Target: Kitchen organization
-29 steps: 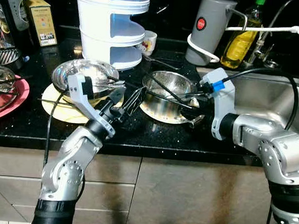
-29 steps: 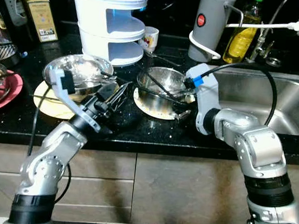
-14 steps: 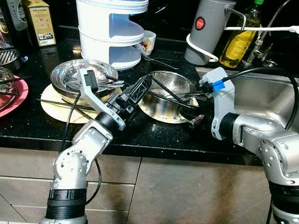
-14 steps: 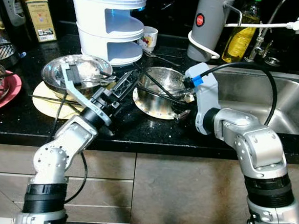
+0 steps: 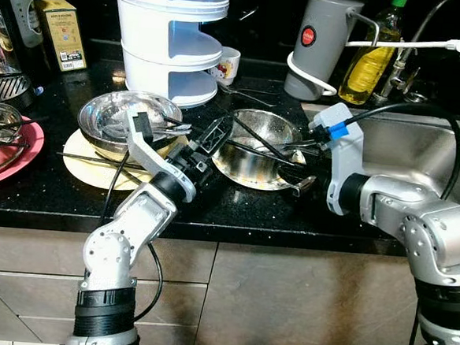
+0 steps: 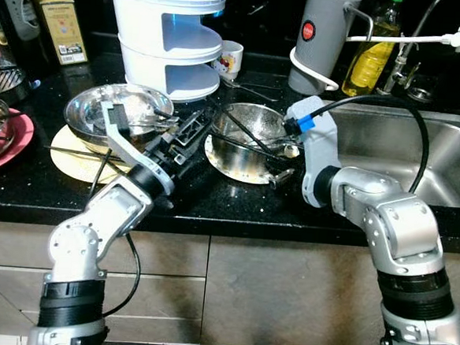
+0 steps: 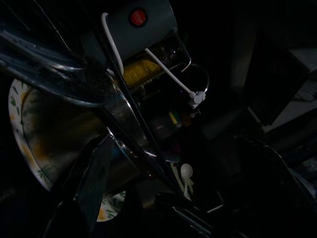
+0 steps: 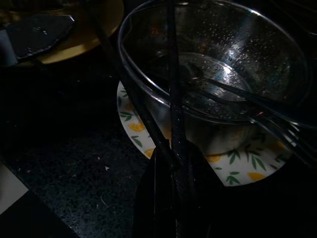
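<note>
Bowl [image 5: 257, 139] on plate [image 5: 249, 176]; sink [image 5: 420, 158] rightward

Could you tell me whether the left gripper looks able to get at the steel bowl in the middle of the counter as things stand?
Probably yes. The left gripper is already at the near left rim of the steel bowl, with nothing between them. The chopsticks lying across the bowl could be knocked.

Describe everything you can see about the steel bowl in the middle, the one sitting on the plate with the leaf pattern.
The steel bowl is round, shiny metal, upright, and wet with droplets inside. It stands on a white plate printed with green leaves and orange fruit, on the black counter left of the sink. Long dark utensils lie across its rim. The left gripper is at its left rim, the right gripper at its right.
</note>
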Available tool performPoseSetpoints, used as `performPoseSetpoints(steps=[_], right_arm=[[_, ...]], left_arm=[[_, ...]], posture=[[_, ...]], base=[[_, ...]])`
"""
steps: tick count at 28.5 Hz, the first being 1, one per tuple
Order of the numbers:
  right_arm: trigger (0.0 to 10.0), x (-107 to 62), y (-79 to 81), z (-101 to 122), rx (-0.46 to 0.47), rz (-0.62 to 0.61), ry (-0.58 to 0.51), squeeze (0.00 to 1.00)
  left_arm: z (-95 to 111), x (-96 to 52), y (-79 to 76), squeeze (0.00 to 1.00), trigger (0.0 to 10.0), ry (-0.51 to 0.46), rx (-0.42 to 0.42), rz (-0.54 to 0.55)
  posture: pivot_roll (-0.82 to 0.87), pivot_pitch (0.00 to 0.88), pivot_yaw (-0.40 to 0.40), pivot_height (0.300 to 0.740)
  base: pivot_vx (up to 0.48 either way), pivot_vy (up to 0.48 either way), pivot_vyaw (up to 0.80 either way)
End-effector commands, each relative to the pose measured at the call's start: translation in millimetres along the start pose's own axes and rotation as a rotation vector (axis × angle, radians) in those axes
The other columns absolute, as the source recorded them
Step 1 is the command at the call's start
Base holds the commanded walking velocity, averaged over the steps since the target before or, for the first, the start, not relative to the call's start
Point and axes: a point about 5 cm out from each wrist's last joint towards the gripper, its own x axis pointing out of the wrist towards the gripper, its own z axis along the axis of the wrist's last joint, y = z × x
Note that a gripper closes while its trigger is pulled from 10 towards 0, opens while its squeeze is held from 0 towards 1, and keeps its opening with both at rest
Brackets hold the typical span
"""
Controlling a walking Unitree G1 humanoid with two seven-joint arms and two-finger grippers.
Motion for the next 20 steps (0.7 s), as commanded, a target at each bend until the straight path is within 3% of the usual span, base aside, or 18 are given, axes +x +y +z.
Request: performPoseSetpoints(steps=[1, 12, 20], right_arm=[[0.0, -0.9, 2.8, 4, -0.002, 0.016, -0.015, 0.0], [0.0, -2.2, 4.0, 7, -0.005, 0.019, -0.022, 0.0], [0.0, -3.6, 5.3, 8, -0.009, 0.022, -0.025, 0.0]], left_arm=[[0, 2.9, -6.7, 0.0, 10.0, -0.006, -0.045, -0.011], [14, 13.7, 5.9, 0.0, 10.0, -0.022, -0.105, 0.051], [9, 21.8, 12.8, 0.0, 10.0, 0.003, -0.179, 0.078]], posture=[[-0.07, 0.0, -0.066, 0.74], [-0.08, 0.0, -0.062, 0.74], [-0.09, 0.0, -0.057, 0.74]], base=[[0.0, 0.0, 0.0], [0.0, 0.0, 0.0], [0.0, 0.0, 0.0]])
